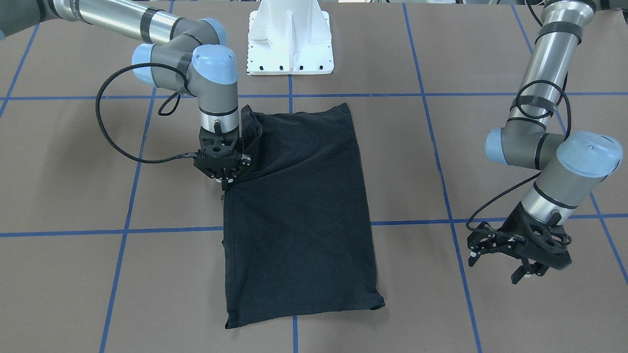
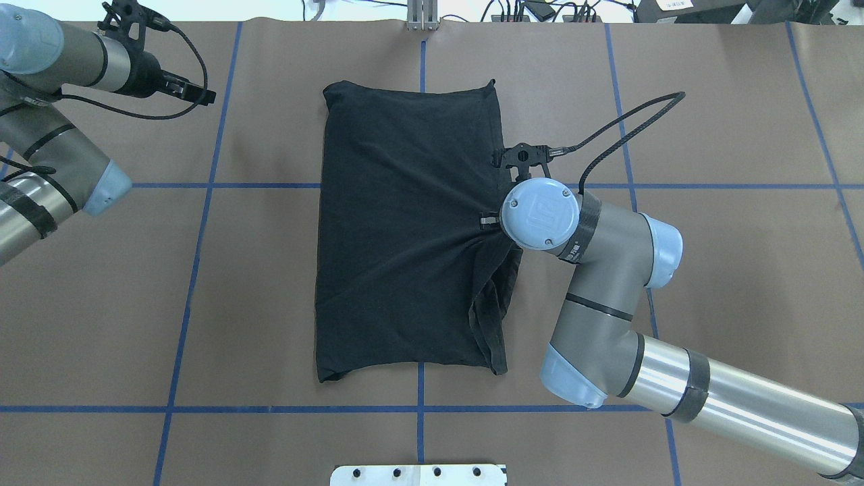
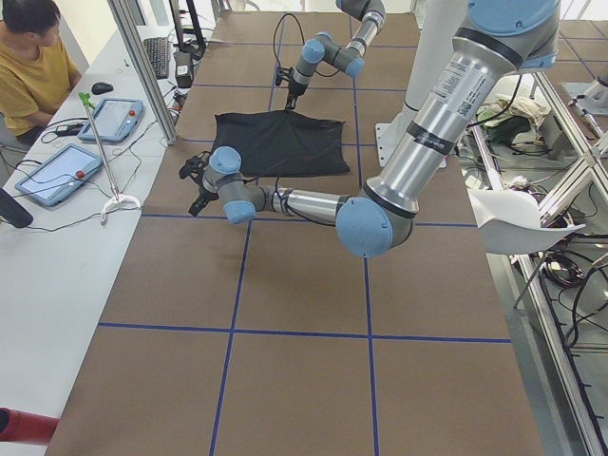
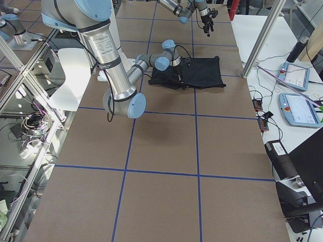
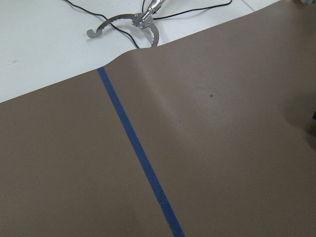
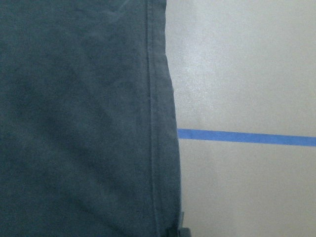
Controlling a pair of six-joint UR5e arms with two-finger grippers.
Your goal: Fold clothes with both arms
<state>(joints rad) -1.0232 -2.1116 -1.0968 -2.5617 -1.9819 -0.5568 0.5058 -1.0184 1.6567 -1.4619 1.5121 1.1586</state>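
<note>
So the black T-shirt (image 1: pixel 299 211) is lying mid-table on the brown paper cover (image 1: pixel 73 274). It's folded to a long rectangle, plain side up, no logo showing. The right gripper (image 1: pixel 226 183) looks clamped on one long side edge, closer to the robot's end than the far end. Creases fan out from the pinch, and the edge toward the base is ruffled up. The left gripper (image 1: pixel 496 268) is spread wide w/ nothing in it, hovering well off on the other side, nowhere near the cloth. IMO that's a one-point grab, so if the right arm carries it over alone, the far end will prob lag and twist. Better to get the left arm onto the same edge nearer the far end and pinch all layers. Then lift both just clear of the table, move across together at equal height + speed, and line up the edges before letting go. Don't yank, the fabric's floppy and the whole stack could slide on that paper.
</note>
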